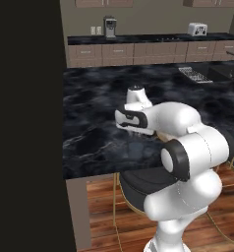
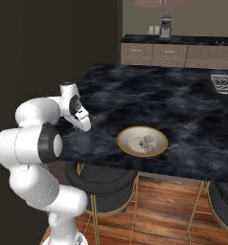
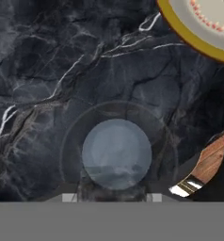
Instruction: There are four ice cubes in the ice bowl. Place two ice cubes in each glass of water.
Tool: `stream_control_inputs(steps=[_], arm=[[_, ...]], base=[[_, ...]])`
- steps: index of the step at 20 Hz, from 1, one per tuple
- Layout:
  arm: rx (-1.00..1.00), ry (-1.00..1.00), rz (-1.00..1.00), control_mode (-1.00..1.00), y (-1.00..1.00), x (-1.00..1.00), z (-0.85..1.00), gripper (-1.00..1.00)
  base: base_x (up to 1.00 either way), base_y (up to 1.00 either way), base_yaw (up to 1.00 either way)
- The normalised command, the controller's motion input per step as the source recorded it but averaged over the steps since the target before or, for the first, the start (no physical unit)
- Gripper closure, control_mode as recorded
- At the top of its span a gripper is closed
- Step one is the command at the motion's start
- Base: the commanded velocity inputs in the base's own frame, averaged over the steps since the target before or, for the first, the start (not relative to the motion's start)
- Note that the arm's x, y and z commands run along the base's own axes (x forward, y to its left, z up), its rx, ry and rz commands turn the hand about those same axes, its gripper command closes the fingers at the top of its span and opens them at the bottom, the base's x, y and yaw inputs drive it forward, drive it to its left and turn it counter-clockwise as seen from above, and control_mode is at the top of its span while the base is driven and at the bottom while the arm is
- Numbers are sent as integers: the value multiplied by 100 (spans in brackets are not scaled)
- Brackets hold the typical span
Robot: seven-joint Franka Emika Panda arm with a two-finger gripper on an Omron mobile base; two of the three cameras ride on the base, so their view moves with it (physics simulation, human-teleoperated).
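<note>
**Black marble, gold rim, grey glass**

The desk (image 3: 48,70) is black marble, shot with thin white veins. The ice bowl (image 2: 127,135) flashes a tan-gold rim around a pale cream inside. The glass of water (image 3: 116,153) reads see-through blue-grey. Below, the floor (image 2: 168,210) glows reddish-brown wood.

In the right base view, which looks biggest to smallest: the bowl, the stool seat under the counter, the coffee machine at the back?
1. Stool seat
2. Bowl
3. Coffee machine, though it stands far from the camera, so it may really be larger than it looks.

Upright glass of water (image 3: 116,154) near gold-rimmed ice bowl (image 2: 128,134) holding ice cubes (image 2: 145,142).
</note>
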Motion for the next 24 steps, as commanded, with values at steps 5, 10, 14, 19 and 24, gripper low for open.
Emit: stream_control_inputs(steps=[5, 10, 14, 19, 24], arm=[[0, -14, 5, -100, 0, 26, -9, 100], [0, -1, 2, -100, 0, 34, -8, 100], [0, 0, 2, -100, 0, 52, -9, 100], [0, 0, 2, -100, 0, 16, 0, 100], [1, 0, 1, -100, 0, -20, 0, 100]], base=[[0, 0, 0], [0, 0, 0], [0, 0, 0], [0, 0, 0], [0, 0, 0]])
